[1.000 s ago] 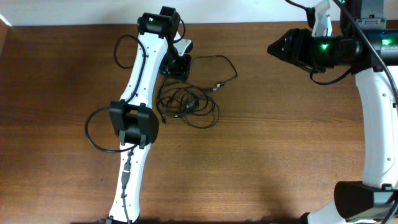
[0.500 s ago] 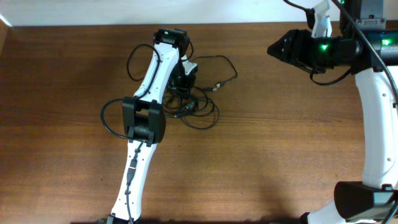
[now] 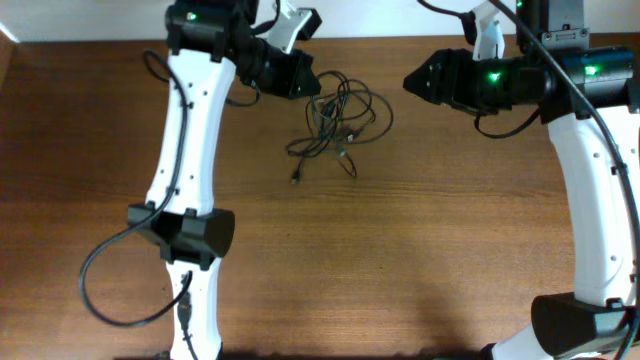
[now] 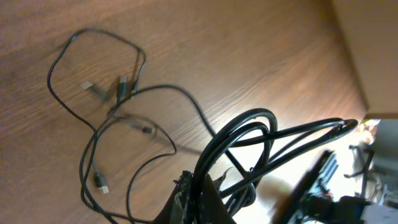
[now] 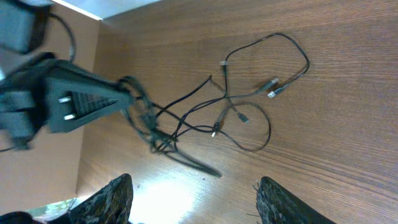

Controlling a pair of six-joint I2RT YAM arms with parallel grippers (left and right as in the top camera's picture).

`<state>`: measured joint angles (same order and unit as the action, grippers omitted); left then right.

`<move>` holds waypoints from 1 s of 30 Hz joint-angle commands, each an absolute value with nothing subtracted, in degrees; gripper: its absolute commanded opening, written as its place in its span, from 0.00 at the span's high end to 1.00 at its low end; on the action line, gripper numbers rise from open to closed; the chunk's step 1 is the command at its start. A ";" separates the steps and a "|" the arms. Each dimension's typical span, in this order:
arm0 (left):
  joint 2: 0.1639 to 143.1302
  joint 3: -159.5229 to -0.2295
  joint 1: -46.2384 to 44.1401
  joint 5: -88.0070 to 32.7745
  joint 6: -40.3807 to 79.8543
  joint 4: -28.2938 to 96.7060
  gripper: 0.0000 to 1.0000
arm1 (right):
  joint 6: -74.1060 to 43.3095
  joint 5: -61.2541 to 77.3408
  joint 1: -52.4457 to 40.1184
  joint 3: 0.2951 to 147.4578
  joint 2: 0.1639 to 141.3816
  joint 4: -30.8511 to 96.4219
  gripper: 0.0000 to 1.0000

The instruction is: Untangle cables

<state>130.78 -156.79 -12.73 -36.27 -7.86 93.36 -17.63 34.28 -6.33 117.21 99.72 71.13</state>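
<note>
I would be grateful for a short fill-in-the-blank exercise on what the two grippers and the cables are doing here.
The left gripper is clamped on a bundle of ____.
The right gripper has its jaws ____.
The cables trail onto a table made of ____.
Missing words: cables; open; wood.

From overhead we cannot see the left gripper's [image 3: 308, 84] fingertips: its dark body covers them at the cables' [image 3: 340, 120] upper left. Its wrist view crops them at the bottom edge, below the cables. The plugs [image 3: 297, 179] among the cables look like USB connectors. The right gripper's [image 5: 193, 205] fingers [image 5: 104, 200] are blurred and cropped below the cables.
</note>
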 commanded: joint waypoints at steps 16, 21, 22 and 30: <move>128.35 -156.90 -12.73 -38.70 0.45 90.74 1.00 | -44.03 14.00 -19.66 117.54 114.19 47.11 0.66; 128.40 -156.90 -12.58 -28.18 -1.45 90.37 1.00 | -39.05 29.41 -12.60 117.71 110.85 45.17 0.96; 128.46 -156.86 -12.58 -25.26 -1.08 90.35 1.00 | -38.50 30.85 -11.79 117.71 109.34 46.28 0.96; 128.68 -156.79 -12.62 -24.82 -0.91 93.36 1.00 | -31.46 34.22 0.45 117.64 101.34 62.83 0.50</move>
<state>129.12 -156.64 -12.34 -20.12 -0.38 93.32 -32.73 34.94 2.28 117.56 100.60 62.70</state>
